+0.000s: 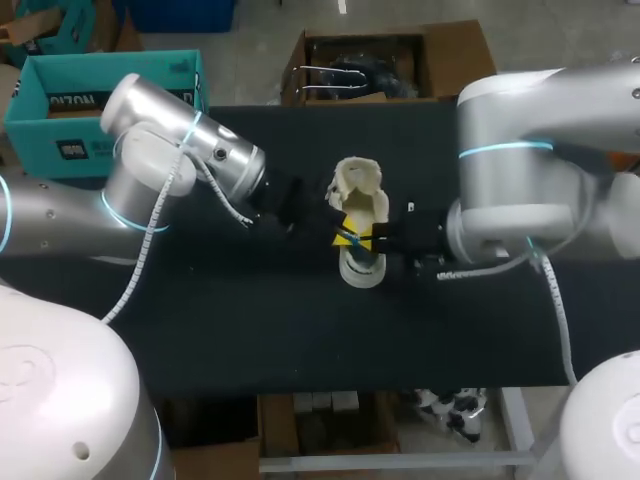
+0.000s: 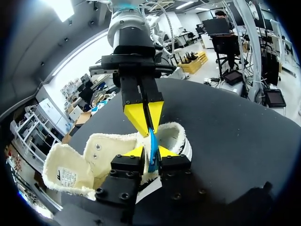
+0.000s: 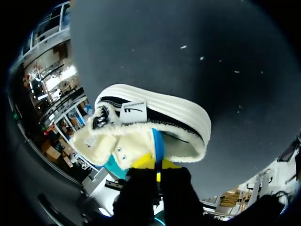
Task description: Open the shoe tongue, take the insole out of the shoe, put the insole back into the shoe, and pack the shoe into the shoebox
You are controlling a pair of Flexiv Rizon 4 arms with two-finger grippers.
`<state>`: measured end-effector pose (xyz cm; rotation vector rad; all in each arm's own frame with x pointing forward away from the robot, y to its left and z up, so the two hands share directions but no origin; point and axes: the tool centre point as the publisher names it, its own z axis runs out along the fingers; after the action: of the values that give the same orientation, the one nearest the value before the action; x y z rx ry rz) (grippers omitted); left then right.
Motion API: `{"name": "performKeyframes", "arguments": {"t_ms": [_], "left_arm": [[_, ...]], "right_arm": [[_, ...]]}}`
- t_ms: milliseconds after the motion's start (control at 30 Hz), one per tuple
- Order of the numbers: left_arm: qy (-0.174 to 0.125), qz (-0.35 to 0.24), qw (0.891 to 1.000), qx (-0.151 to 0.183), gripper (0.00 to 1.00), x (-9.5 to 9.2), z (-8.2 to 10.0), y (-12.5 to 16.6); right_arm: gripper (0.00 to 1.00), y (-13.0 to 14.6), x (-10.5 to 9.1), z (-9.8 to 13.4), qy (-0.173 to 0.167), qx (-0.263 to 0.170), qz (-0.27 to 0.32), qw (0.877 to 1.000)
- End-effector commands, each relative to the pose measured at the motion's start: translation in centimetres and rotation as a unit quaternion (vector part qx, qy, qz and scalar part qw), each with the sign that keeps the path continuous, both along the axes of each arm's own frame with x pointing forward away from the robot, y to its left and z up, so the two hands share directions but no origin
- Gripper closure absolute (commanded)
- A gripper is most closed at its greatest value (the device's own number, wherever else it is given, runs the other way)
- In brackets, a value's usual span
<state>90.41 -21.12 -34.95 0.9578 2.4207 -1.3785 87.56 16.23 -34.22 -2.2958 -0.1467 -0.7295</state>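
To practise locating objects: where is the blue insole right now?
Head view: mid-table, the insole stands on edge over the shoe, pinched by the left tool and the right tool.

My silver left arm (image 1: 160, 165) comes in from the left and my right arm (image 1: 520, 170) from the right. Both wrists lie low and level, and they meet nose to nose mid-table. The left gripper (image 2: 152, 151) has its yellow tips nipped on a thin blue insole (image 2: 153, 139). The right gripper (image 3: 157, 164) pinches the same strip from the opposite side.
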Motion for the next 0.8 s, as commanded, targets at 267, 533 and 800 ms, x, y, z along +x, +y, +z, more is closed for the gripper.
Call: {"name": "performKeyframes", "arguments": {"t_ms": [267, 533, 800], "left_arm": [[0.068, 0.036, 0.997, -0.006, 0.00, -1.2, 4.1, 4.4], [0.162, 0.094, 0.982, 0.017, 0.00, -2.5, 7.7, 7.1], [0.229, 0.164, 0.958, 0.045, 0.00, -4.4, 9.4, 9.1]], "right_arm": [[1.00, -0.1, 0.8, -2.1, 0.052, -0.020, 0.023, 0.998], [1.00, 0.4, -0.3, -3.2, 0.101, -0.051, 0.036, 0.993], [1.00, 0.6, -1.2, -4.1, 0.136, -0.066, 0.044, 0.988]]}}
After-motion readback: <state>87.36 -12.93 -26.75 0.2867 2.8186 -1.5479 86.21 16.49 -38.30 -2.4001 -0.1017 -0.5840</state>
